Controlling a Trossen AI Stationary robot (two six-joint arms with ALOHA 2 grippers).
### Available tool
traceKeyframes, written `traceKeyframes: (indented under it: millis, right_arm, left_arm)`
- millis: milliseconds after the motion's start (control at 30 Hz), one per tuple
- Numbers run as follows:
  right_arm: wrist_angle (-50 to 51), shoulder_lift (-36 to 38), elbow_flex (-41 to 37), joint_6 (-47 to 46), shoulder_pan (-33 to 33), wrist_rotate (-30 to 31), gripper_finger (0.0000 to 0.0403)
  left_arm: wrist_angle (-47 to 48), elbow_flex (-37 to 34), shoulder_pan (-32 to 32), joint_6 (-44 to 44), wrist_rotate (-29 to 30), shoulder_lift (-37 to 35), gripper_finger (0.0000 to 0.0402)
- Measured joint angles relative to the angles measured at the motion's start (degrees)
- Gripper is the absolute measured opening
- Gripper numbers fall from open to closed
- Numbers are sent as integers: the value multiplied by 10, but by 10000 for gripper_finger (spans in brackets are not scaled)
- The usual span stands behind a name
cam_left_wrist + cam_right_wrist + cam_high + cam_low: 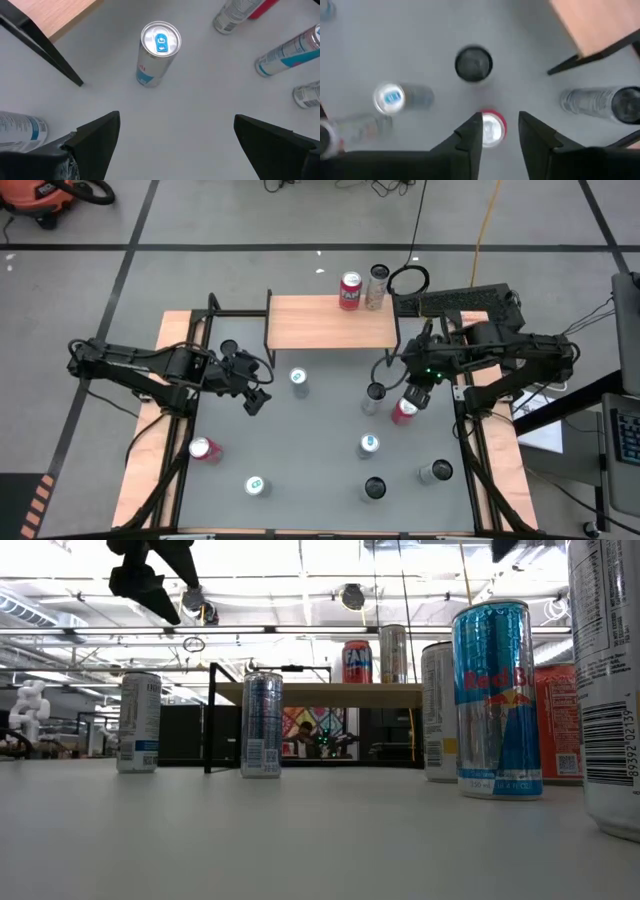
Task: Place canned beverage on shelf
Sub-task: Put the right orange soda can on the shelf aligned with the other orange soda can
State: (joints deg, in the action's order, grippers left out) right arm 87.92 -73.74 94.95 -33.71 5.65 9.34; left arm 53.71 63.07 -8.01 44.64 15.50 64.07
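target can: red can (403, 411) stands upright on the grey worktop (300, 470), well short of the shelf; its silver top shows in the right wrist view (492, 129).
right gripper: right gripper (410, 397) is directly over that red can; in the wrist view the jaws stand narrow, one finger either side of the rim, not visibly clamped. I read it as hovering above the can, grip not made.
shelf: shelf (310, 325) sits at the far edge of the worktop, light wooden top on black legs. Two cans on it already, a red one (350, 291) and a silver one (377, 286), side by side near the right end. Left part of the top is bare.
step: looks like the pick stage for the next can; nothing lifted.
next move: needs the jaws lowered around the can body and closed square, then a straight lift high enough to clear the shelf edge, then carry to a free spot beside the two cans.
risk: dark-topped can (374, 393) stands just beside the target, and another stands near the shelf leg in the right wrist view; a skewed descent could clip either.
left gripper: left gripper (256, 398) hangs over the left side of the worktop, jaws wide, holding nothing, near a blue-tabbed can (156, 52).
other cans: several more stand scattered toward the near edge.
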Motion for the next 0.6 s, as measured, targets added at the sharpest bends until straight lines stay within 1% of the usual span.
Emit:
traceKeyframes:
  millis: [133, 300, 400, 500, 600]
  right_arm:
    - [-90, 83, -104, 19, 0, -17, 139]
    - [-141, 172, -215, 14, 0, -38, 199]
    - [-163, 193, -260, 42, 0, -62, 239]
    - [-190, 195, -296, 84, 0, -95, 276]
    - [-217, 189, -331, 103, 0, -116, 301]
  left_arm:
    - [0, 0, 1, 0, 16, 0, 392]
    - [0, 0, 2, 0, 34, 0, 392]
    - [-1, 0, 2, 0, 43, 0, 392]
    - [-2, 0, 2, 1, 51, 0, 392]
    - [-2, 0, 2, 9, 54, 0, 392]
